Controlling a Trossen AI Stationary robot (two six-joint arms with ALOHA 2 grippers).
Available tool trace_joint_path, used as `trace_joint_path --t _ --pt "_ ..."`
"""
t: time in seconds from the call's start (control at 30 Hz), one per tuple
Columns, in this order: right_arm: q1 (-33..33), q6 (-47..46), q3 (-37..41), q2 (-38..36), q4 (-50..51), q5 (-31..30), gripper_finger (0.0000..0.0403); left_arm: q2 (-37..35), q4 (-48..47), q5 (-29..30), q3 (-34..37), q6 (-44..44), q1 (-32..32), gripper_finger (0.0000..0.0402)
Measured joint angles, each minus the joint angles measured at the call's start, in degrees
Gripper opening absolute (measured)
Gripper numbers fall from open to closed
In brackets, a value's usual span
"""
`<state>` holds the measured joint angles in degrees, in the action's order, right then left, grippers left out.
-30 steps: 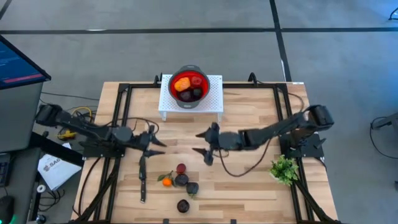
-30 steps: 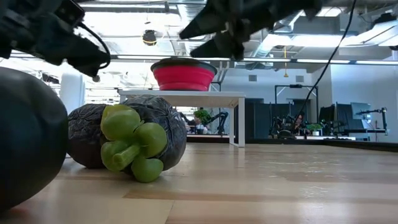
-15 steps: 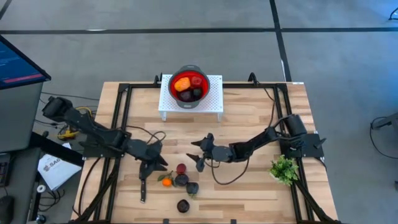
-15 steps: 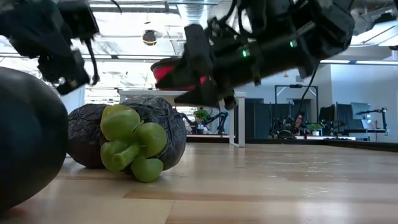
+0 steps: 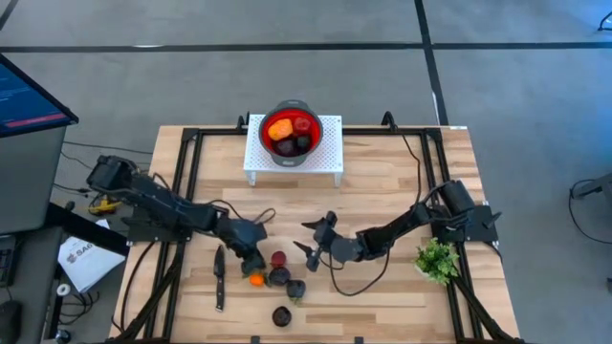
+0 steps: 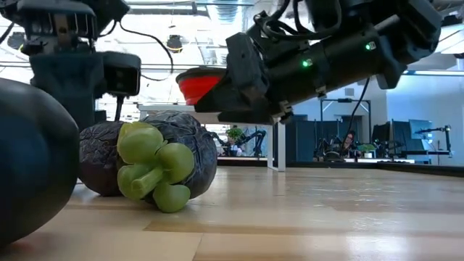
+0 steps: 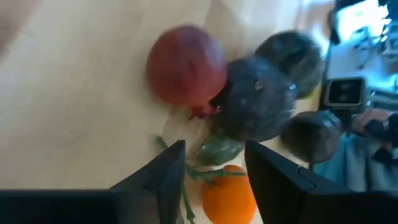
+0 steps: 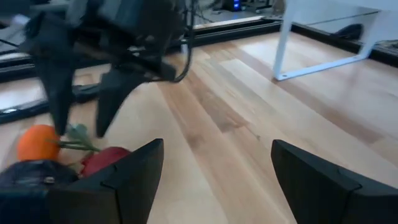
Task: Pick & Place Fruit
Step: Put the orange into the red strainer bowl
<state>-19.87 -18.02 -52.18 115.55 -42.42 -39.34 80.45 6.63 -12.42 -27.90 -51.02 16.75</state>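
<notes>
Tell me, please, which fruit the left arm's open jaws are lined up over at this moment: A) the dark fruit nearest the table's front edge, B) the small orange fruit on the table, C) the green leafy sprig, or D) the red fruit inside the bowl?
B: in the left wrist view the small orange fruit sits between the two fingers of the left gripper, and the high view shows that gripper above it.

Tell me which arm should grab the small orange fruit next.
Left. The left gripper hangs open right at the orange fruit, which shows between its fingers in the left wrist view. The right gripper is also open but sits off to the side, past the red fruit.
</notes>
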Motion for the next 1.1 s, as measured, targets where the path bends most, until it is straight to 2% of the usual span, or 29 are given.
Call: trace_joint_path --t 0.2,0.4,0.57,0.77,0.93,1.1 --pt "-0.7 0.0 0.0 0.0 0.3 -2.6 0.0291 6.2 -0.2 -0.1 -1.9 1.4 1.7 0.0120" --pt "-0.7 0.0 0.0 0.0 0.6 -2.7 0.0291 9.5 1.3 3.9 -2.4 4.3 4.0 0.0089" --pt "-0.7 0.0 0.0 0.0 0.8 -2.7 0.0291 9.1 0.8 7.7 -2.3 8.4 4.8 0.0064" --pt "-0.6 0.0 0.0 0.0 0.8 -2.7 0.0291 9.1 -0.2 8.4 -2.2 9.1 4.8 0.0009" --pt "-0.5 0.0 0.0 0.0 0.8 -2.7 0.0291 8.0 -1.3 8.4 -2.1 11.6 4.7 0.0001" --pt "-0.3 0.0 0.0 0.0 0.9 -2.7 0.0291 3.0 -3.6 9.8 -2.0 15.1 4.6 0.0001"
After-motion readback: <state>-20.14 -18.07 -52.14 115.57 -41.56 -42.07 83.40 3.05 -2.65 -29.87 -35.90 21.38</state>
